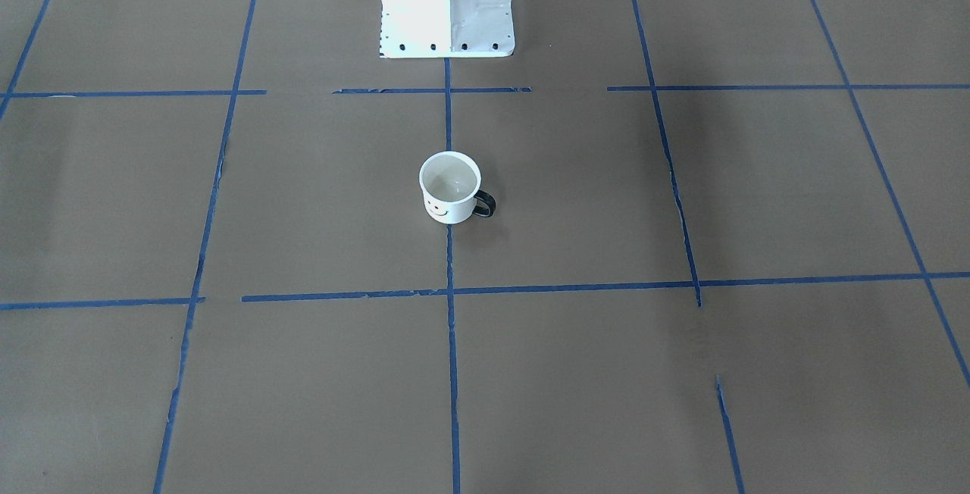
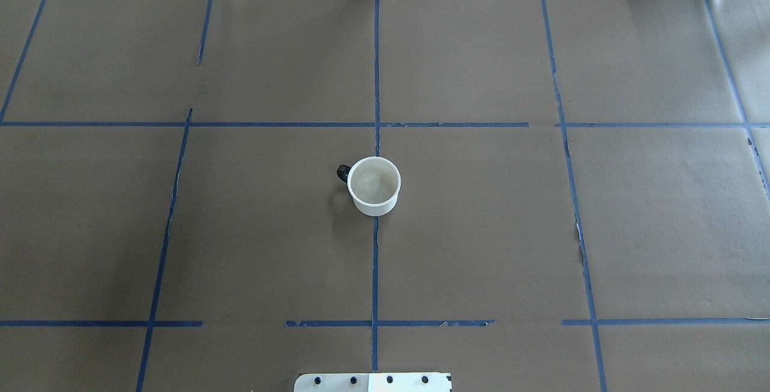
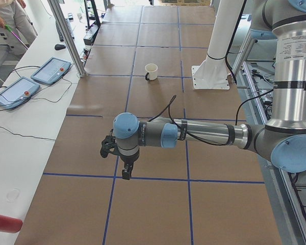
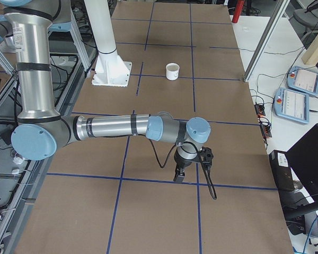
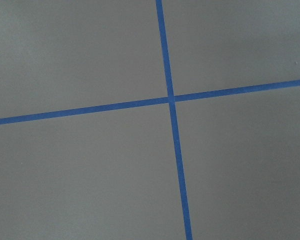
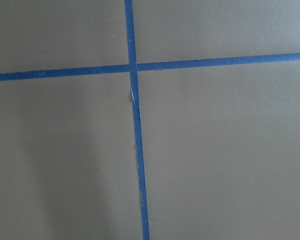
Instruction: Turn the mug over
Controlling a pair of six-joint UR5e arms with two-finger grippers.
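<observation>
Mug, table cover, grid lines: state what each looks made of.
Mug: likely enamelled metal, glossy white with a thin rim and thin black loop handle; could be ceramic. Table cover: matte brown paper, judging by visible sheet edges. Grid lines: blue tape, torn and ragged in places.

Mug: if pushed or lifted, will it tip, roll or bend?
The mug looks hard and glossy: likely rigid, perhaps slippery. It stands upright, so a low push probably slides it. On its side it may roll until the handle stops it.
</observation>
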